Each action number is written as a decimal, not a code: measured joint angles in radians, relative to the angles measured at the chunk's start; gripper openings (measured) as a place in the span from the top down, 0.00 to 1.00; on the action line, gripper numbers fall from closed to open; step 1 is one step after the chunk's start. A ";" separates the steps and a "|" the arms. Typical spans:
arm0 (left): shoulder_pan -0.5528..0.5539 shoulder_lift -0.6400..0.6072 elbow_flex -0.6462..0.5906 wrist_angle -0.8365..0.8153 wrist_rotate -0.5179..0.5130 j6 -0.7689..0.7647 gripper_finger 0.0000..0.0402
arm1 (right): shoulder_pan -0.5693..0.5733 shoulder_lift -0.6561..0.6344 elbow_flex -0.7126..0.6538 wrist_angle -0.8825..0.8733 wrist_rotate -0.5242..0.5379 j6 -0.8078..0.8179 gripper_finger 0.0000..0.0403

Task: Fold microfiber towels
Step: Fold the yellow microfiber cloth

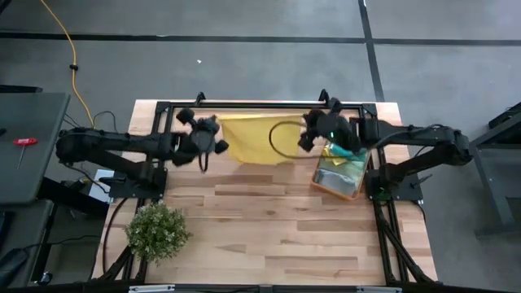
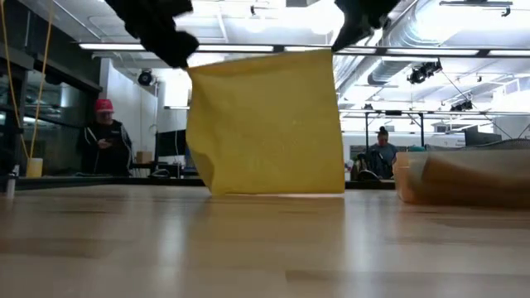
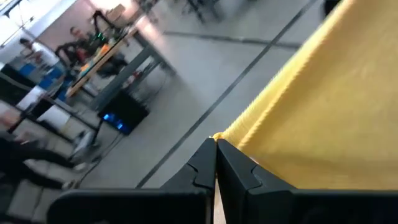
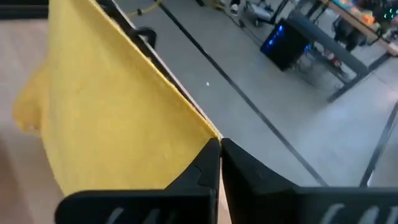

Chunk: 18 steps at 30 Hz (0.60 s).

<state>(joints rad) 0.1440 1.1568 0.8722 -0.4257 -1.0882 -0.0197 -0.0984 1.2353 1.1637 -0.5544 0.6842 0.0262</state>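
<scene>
So far the folding looks barely begun: the soft square yellow microfiber towel hangs as a single flat sheet between the two arms, held up by its top corners over the far part of the pale wooden plank table, with its bottom edge just reaching the tabletop in the low view. The left gripper is clenched on one upper corner, its dark fingers pinched tight against the yellow edge, and the right gripper is clamped the same way on the opposite corner, so the cloth is stretched fairly taut along its top hem. No crease or doubled layer shows in it, so I judge that this towel has yet to be laid down and folded over. Beside the right arm stands the orange translucent plastic bin, with teal and light green cloths bunched inside; whether those are finished or waiting cannot be told from here. No folded stack shows anywhere on the table. A small bushy green plant sits at the near left corner, well apart from the work.
</scene>
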 joint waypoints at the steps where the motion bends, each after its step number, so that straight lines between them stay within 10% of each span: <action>1: 0.050 0.000 0.000 0.017 0.027 0.037 1.00 | -0.041 0.000 0.000 0.004 -0.031 -0.012 1.00; 10: 0.318 -0.014 0.042 0.367 0.141 0.481 1.00 | -0.289 -0.001 0.000 0.158 -0.090 -0.151 1.00; 18: 0.252 -0.012 0.057 0.160 0.248 0.349 1.00 | -0.280 0.003 0.000 0.058 -0.220 -0.095 1.00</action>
<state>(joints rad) 0.3956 1.1453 0.9293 -0.2658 -0.8398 0.3296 -0.3787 1.2385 1.1637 -0.4960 0.4641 -0.0691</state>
